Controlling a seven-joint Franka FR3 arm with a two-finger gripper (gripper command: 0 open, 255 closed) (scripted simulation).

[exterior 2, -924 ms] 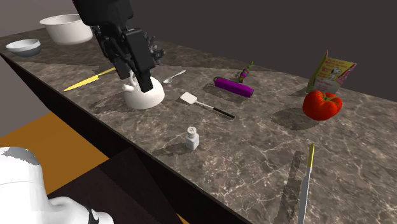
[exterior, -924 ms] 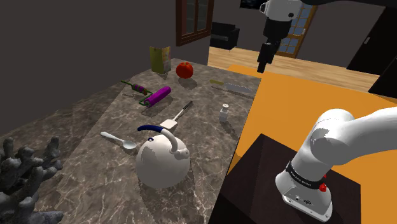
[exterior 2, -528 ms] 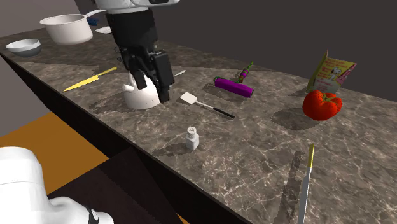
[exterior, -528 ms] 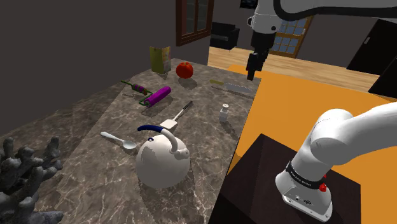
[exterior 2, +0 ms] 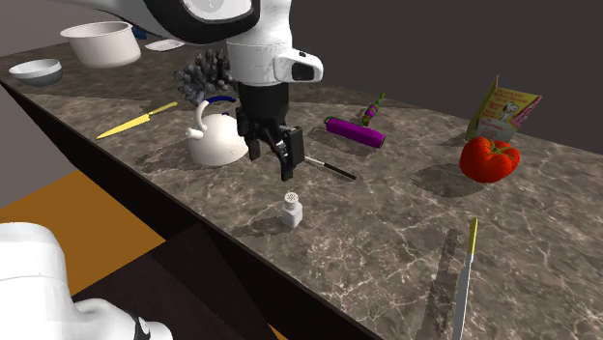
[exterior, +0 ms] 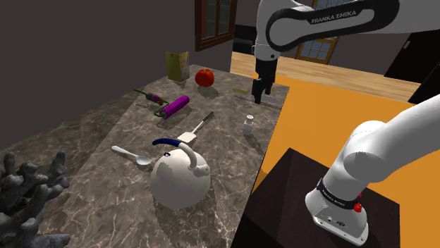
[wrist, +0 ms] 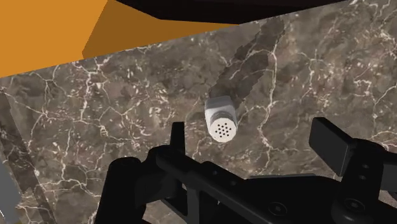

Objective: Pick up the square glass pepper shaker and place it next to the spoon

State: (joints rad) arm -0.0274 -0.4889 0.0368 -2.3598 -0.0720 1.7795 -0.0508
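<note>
The pepper shaker (exterior: 248, 126) is a small white square bottle with a perforated cap, standing upright near the counter's edge (exterior 2: 291, 209). My black gripper (exterior: 259, 95) hangs above it and a little further along the counter (exterior 2: 282, 159). It is open, with the fingers wide apart and nothing between them. In the wrist view the shaker (wrist: 221, 119) sits on the marble below the gripper (wrist: 254, 137), closer to one finger (wrist: 177, 137), untouched. The pale spoon (exterior: 132, 155) lies on the counter beyond a white kettle (exterior: 181, 176), at the shoulder view's left.
A spatula (exterior: 196, 127) lies between shaker and kettle (exterior 2: 216, 140). Further off are a purple roller (exterior 2: 355, 131), a bell pepper (exterior 2: 488, 159), a printed box (exterior 2: 502, 108), a yellow-handled knife (exterior 2: 466, 261), another knife (exterior 2: 135, 121), bowls (exterior 2: 101, 43) and grey coral (exterior: 25, 197).
The arm has swung down and over, left in the shoulder view and right in the second exterior view, bringing the open gripper from beside the counter to just above the shaker.
</note>
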